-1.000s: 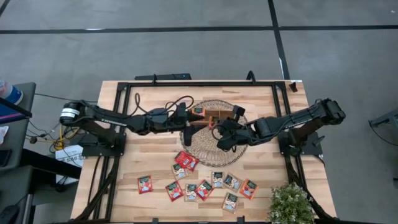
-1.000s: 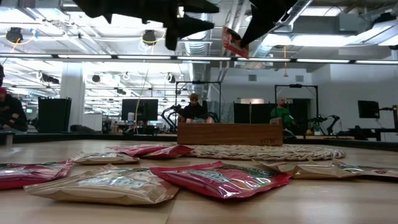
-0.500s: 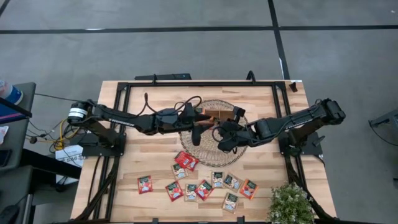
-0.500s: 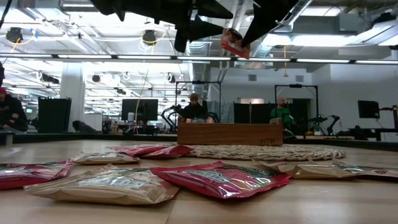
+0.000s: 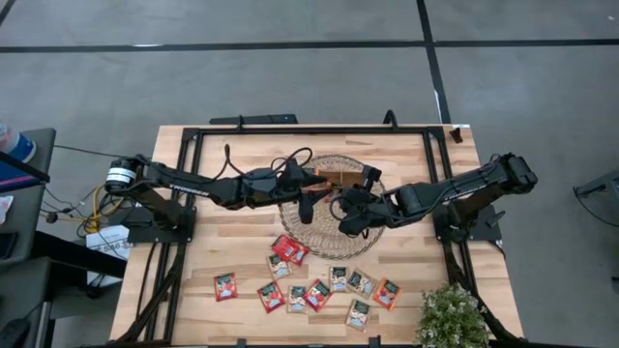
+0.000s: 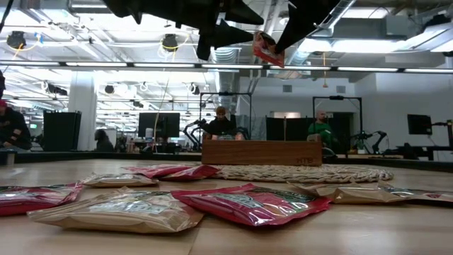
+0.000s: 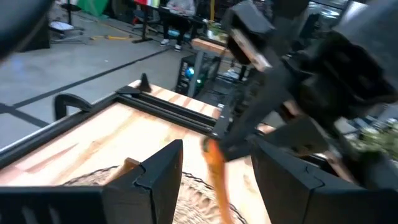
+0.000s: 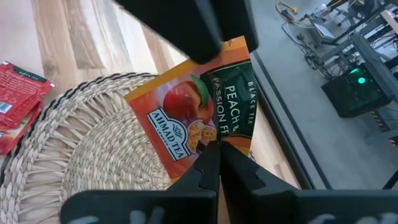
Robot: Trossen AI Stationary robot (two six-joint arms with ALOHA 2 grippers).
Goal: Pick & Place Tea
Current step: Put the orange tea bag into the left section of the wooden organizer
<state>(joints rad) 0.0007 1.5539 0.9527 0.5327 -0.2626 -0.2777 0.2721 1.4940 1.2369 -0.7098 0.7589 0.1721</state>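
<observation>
Right gripper (image 8: 217, 146) jaws pinch an orange tea sachet (image 8: 193, 118) above the wicker mat (image 8: 81, 143); left gripper (image 7: 214, 165) jaws spread beside it.

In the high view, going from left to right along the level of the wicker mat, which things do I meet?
left arm's base → left gripper over the wicker mat → right gripper, holding an orange tea sachet → right arm's base.
</observation>
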